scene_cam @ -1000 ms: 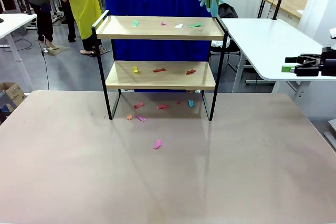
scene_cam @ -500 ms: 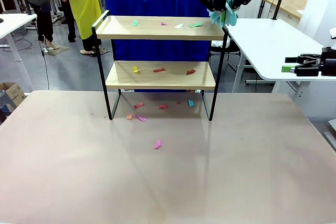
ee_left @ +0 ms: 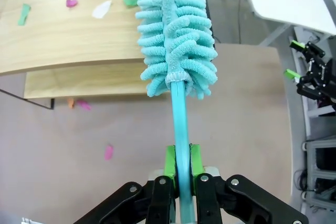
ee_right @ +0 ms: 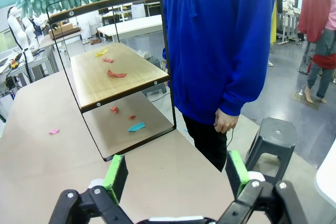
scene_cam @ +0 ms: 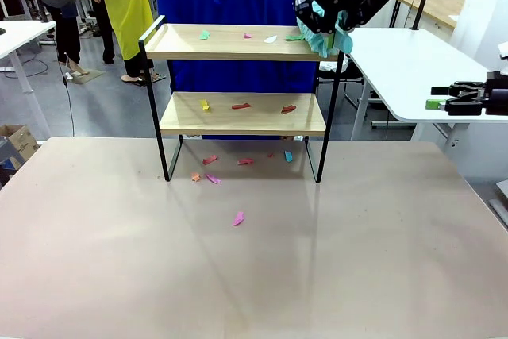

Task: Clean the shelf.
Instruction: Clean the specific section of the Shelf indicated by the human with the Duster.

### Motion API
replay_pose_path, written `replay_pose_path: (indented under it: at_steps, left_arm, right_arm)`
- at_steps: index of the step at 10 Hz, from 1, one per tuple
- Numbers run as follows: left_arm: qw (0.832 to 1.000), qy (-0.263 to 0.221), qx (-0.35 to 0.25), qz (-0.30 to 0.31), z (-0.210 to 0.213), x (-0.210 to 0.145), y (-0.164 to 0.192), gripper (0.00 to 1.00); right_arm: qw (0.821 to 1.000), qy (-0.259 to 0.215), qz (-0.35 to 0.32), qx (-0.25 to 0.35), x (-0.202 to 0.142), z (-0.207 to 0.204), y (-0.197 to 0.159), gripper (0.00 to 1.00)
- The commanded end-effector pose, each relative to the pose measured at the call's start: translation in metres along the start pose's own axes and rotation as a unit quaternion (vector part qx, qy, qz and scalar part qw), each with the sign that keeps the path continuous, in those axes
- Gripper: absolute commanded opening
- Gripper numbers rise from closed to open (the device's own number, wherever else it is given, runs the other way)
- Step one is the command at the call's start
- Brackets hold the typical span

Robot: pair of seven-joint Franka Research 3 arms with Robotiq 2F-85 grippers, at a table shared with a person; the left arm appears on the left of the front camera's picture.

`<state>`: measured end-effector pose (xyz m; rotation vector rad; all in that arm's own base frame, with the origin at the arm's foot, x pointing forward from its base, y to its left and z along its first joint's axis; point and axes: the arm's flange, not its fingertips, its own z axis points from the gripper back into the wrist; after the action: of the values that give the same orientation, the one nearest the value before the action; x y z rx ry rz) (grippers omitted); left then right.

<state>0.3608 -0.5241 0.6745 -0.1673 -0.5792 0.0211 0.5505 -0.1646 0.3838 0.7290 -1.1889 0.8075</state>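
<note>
At upper centre stood the two-tier wood-and-black-metal shelf; my left claw, clamped on a fluffy teal duster, was at its top-right corner. Sweeping the coloured paper scraps seemed next.

open table before shelf, duster over top board

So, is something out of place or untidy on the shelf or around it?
Yes. Small coloured scraps lie scattered on both boards of the shelf, and more lie on the table under and in front of it. The shelf itself stands upright and looks undamaged.
</note>
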Motion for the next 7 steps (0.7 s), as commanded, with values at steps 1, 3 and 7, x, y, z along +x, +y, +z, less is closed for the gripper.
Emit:
replay_pose_path:
  at_steps: [1,3,7]
  left_arm:
    - [1.0,0.019,0.006,0.007,-0.003,-0.001,0.002,0.13]
    - [1.0,0.005,0.003,0.0,-0.004,-0.001,0.0,0.13]
    - [0.999,0.052,0.007,-0.001,-0.005,0.012,0.032,0.13]
  right_arm:
    - [1.0,-0.001,0.002,0.0,0.003,-0.001,0.001,1.0]
    - [1.0,-0.001,0.002,0.0,0.003,-0.001,0.001,1.0]
    - [1.0,-0.001,0.002,0.0,0.003,-0.001,0.001,1.0]
